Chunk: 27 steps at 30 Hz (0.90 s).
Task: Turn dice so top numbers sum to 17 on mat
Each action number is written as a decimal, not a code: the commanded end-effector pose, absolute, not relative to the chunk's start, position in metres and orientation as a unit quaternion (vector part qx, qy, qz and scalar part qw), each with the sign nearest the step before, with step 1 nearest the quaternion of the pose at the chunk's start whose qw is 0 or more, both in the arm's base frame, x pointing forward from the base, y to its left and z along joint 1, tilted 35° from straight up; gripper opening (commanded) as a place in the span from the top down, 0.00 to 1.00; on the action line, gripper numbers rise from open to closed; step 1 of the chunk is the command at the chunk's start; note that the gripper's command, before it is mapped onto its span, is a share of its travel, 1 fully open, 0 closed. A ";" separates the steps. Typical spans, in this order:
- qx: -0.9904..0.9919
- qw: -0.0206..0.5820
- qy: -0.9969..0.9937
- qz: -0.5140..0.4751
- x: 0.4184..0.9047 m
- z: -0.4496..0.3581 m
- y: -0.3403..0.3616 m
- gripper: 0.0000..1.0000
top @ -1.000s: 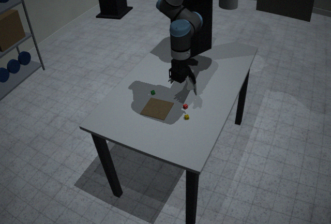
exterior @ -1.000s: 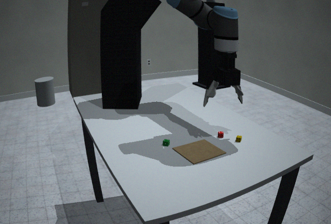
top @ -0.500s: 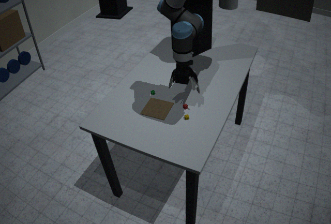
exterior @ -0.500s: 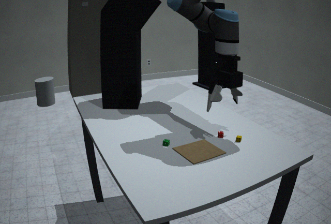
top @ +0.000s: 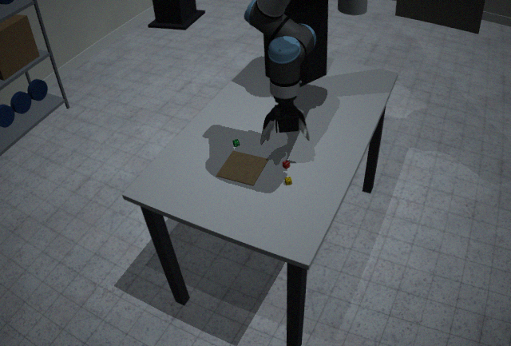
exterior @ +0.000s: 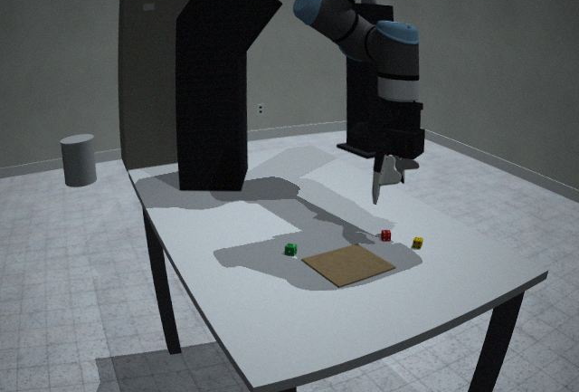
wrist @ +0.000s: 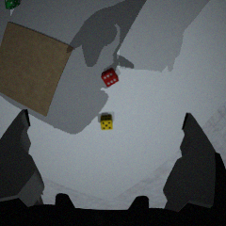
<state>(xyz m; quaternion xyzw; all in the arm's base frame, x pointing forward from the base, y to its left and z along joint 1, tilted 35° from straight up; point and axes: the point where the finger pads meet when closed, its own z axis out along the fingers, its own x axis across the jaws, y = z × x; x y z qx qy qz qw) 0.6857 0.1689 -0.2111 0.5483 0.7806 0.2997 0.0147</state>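
Note:
Three small dice lie on the white table around a brown mat [top: 242, 167]. The green die [top: 235, 142] sits just off the mat's far left corner. The red die [top: 286, 164] sits beside the mat's right corner, and the yellow die [top: 288, 180] lies a little nearer the front, off the mat. My gripper [top: 284, 133] hangs well above the table behind the red die, open wide and empty. In the wrist view the red die [wrist: 109, 77] and yellow die [wrist: 106, 122] lie between my fingers, the mat [wrist: 30, 66] at the left, the green die [wrist: 11, 4] at the top left corner.
The robot's dark base column [exterior: 210, 83] stands at the table's back. A grey cylinder [exterior: 78, 159] stands on the floor. A shelf with a box and blue balls [top: 20, 57] is at the far left.

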 end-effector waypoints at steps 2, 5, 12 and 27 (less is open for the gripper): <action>0.477 0.039 0.825 0.299 0.687 -0.215 0.172 0.00; 0.455 0.047 0.838 0.298 0.687 -0.216 0.173 0.00; 0.369 0.076 0.879 0.291 0.689 -0.220 0.176 0.00; 0.304 0.097 0.904 0.285 0.691 -0.223 0.179 0.00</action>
